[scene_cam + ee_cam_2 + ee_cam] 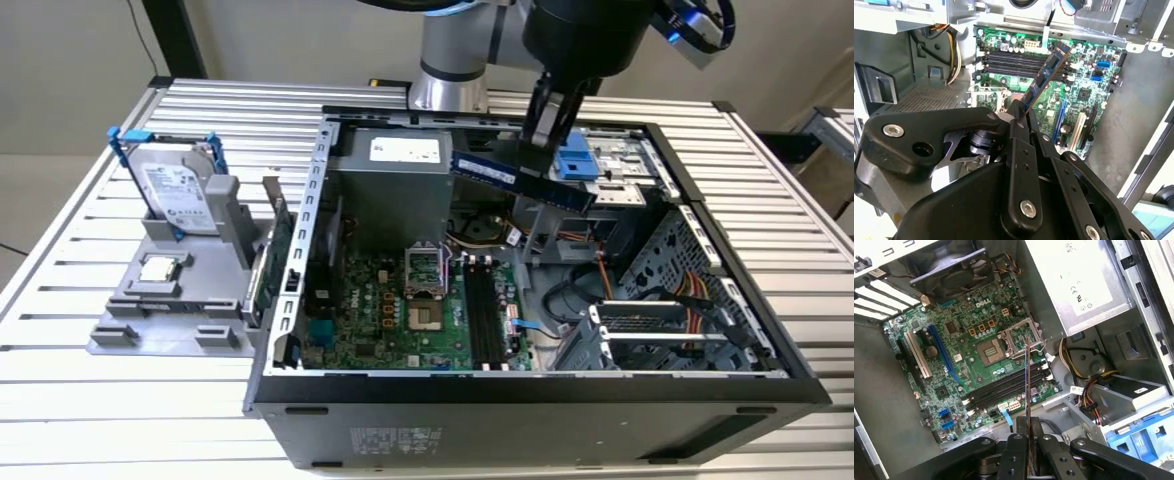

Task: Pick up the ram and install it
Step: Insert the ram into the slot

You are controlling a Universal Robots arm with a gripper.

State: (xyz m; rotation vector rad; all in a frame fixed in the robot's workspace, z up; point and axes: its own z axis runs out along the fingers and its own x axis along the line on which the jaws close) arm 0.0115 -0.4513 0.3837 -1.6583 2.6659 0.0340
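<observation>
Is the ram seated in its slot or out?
Out: the long dark blue-green ram stick is clamped in the hand, above the motherboard's empty black slots.

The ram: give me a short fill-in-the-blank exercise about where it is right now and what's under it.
1. The pincer is ____ on the ram.
2. The ram hangs ____ the motherboard, touching no slot.
3. The motherboard's memory slots are all ____.
Missing words: shut; above; empty.
</observation>
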